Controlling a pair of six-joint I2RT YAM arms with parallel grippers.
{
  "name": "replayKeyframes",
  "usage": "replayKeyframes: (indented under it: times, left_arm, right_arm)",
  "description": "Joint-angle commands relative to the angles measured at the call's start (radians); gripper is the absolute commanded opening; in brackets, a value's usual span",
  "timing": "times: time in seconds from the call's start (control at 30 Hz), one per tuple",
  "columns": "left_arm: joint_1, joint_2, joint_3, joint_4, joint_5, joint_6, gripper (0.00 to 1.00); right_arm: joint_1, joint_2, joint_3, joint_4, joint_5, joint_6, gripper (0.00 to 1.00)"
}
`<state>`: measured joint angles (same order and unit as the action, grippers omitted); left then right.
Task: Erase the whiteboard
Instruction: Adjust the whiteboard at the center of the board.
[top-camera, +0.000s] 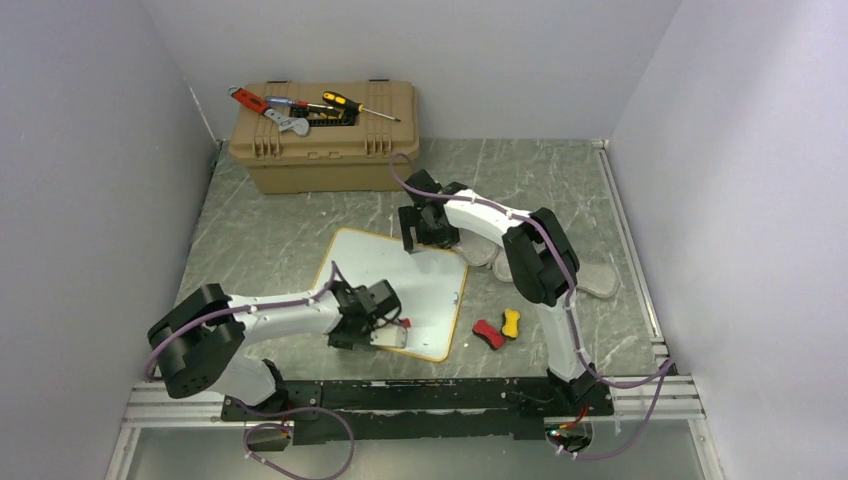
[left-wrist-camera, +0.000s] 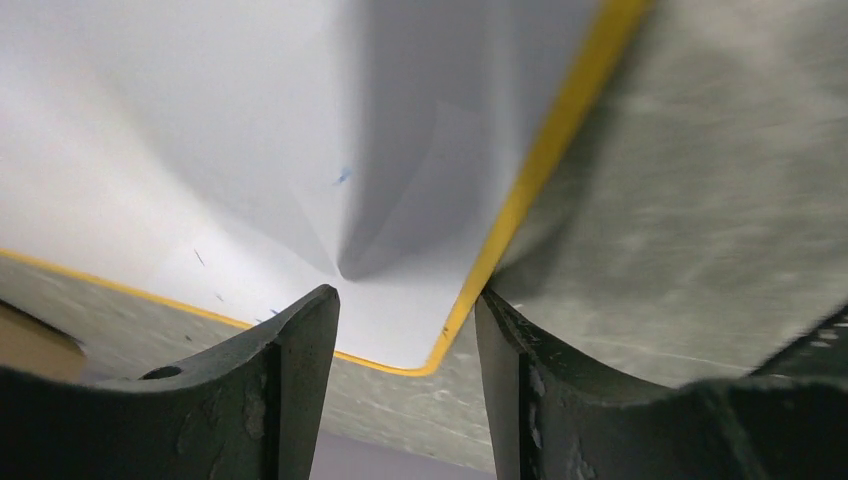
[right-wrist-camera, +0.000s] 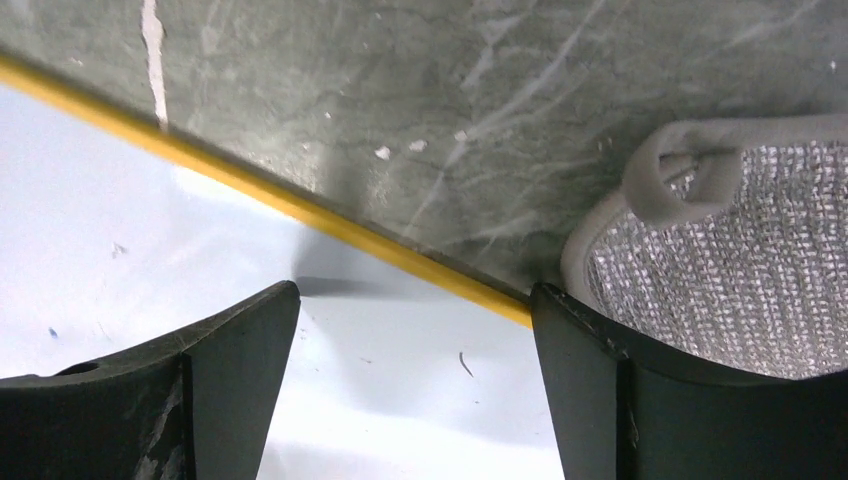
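The whiteboard (top-camera: 400, 285) lies flat on the table, white with a thin yellow-orange frame. Only faint blue specks (left-wrist-camera: 343, 177) and a small dark stroke (right-wrist-camera: 465, 364) show on it. My left gripper (top-camera: 388, 325) is low over the board's near left corner. In the left wrist view its jaws (left-wrist-camera: 405, 295) are open, with that corner showing between them and nothing held. My right gripper (top-camera: 425, 235) hovers over the board's far right edge (right-wrist-camera: 300, 205). Its jaws (right-wrist-camera: 415, 290) stand wide open and empty.
A grey woven cloth (right-wrist-camera: 720, 260) lies just right of the right gripper, and a second grey pad (top-camera: 600, 280) lies further right. A red piece (top-camera: 488, 333) and a yellow piece (top-camera: 511, 323) sit beside the board. A tan toolbox (top-camera: 325, 140) with screwdrivers and a wrench on its lid stands at the back.
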<state>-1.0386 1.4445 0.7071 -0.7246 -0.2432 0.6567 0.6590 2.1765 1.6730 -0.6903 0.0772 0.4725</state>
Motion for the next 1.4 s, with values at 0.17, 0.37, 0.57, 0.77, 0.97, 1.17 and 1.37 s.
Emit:
replayKeyframes:
  times: [0.17,0.37,0.57,0.77,0.97,1.17,1.37]
  left_arm:
    - [0.258,0.038,-0.076,0.228,0.045,0.113,0.58]
    - [0.419,0.075,-0.078,0.317,0.052,0.164,0.57]
    - [0.585,0.081,-0.016,0.378,0.098,0.193,0.56]
    - [0.643,0.131,0.023,0.364,0.207,0.198,0.56]
    - [0.703,0.084,0.071,0.275,0.321,0.212,0.56]
    - [0.903,0.029,0.258,0.104,0.498,0.172,0.56]
    - [1.019,0.047,0.329,0.059,0.507,0.143,0.56]
  right_arm:
    - [0.031,-0.074,-0.270,0.041,-0.070,0.122,0.88]
    - [0.059,-0.150,-0.407,0.109,-0.134,0.176,0.87]
    - [0.148,-0.226,-0.467,0.103,-0.142,0.238,0.87]
    - [0.259,-0.332,-0.605,0.136,-0.160,0.364,0.86]
    - [0.325,-0.413,-0.633,0.083,-0.163,0.385,0.86]
    - [0.190,-0.459,-0.468,-0.066,-0.059,0.266,0.88]
    - [0.068,-0.460,-0.285,-0.126,0.187,0.192,0.91]
